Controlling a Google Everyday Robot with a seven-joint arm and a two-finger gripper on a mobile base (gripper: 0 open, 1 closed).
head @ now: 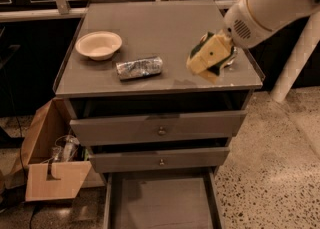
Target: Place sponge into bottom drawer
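Camera view: jaws grip sponge [198, 50], tilted down-left, over right of cabinet top [150, 28].

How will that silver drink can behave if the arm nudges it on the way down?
The silver drink can lies on its side, roughly cylindrical, so it would probably roll. Shiny printed metal suggests it is a can. The gripper, holding the sponge over the cabinet top's right side, is well clear of it.

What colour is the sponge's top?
Dark green, camera view; the tool grips the wavy-edged yellow-foam sponge over the grey cabinet top, right side.
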